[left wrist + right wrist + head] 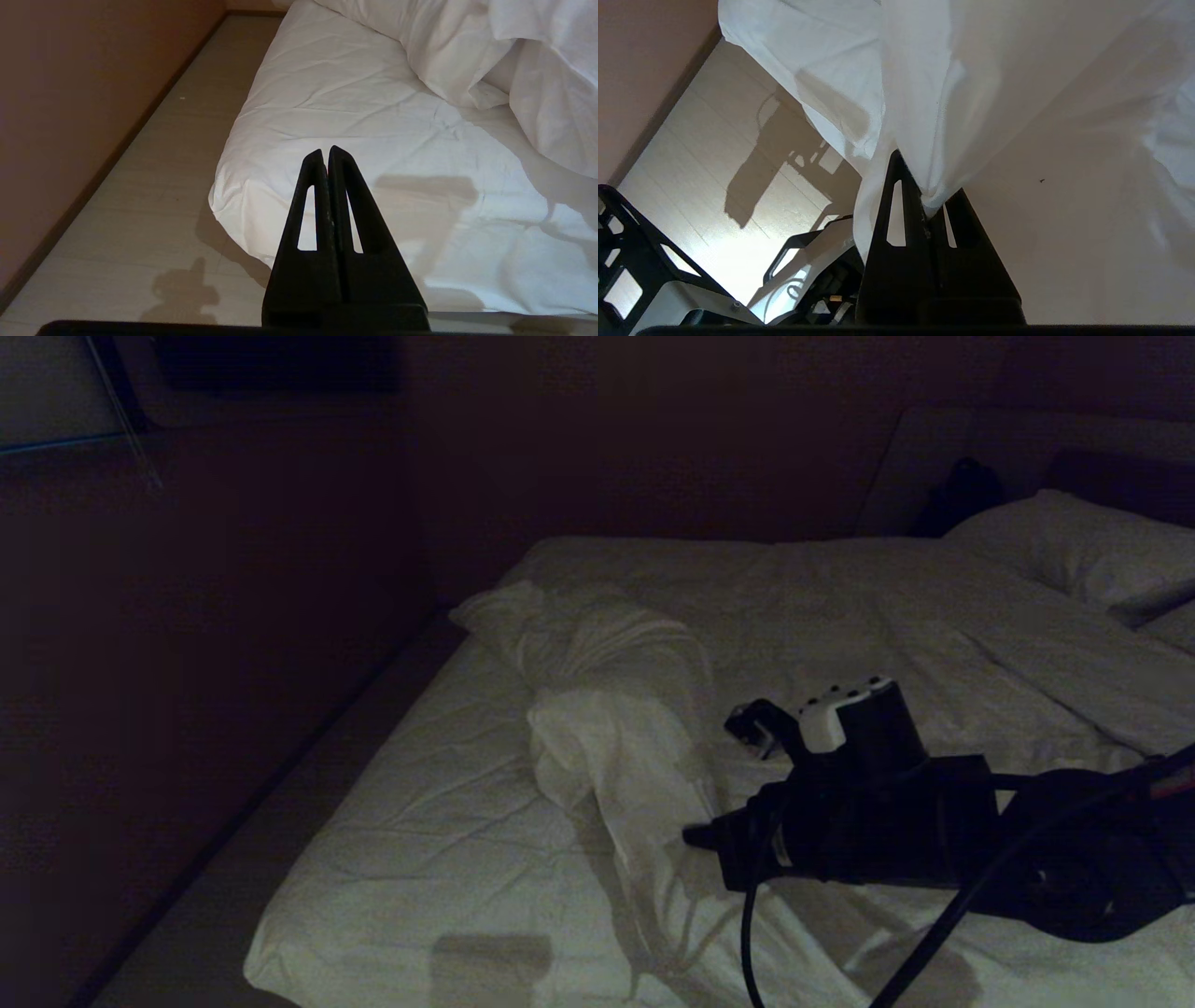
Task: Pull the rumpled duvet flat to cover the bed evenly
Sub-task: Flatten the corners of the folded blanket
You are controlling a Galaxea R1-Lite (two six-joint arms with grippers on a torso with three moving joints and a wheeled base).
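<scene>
A: The right gripper [930, 198] was clenched on a bunched fold of the duvet [616, 709], with the cloth pinched between its fingers [896, 214] and draping off above them. How secure did that hold look?

B: Not very. Only a small gather of fabric sat in the pinch. The observer judged that a hard tug on a thick cover could slide that bit straight out, and the corner would drop back into a heap.

A: Where did the duvet lie?

B: Over the far and right part of the bed [373, 859], with one end rolled into a thick rope rising toward the right gripper [695, 837]. The near-left part of the mattress showed only the creased fitted sheet [355, 112]. The pillow [1083, 551] sat at the head end on the right.

A: So what else could have gone wrong?

B: Pulling from a single point might have dragged the whole cover askew, leaving one side bare and the other overhanging. The twisted rope could also have stayed twisted instead of spreading.

A: And the left gripper [325, 151]?

B: Closed on nothing, hanging over the bed's near corner beside the floor [154, 186]. With it idle, nothing steadied the opposite edge, so an uneven result seemed likely.
</scene>
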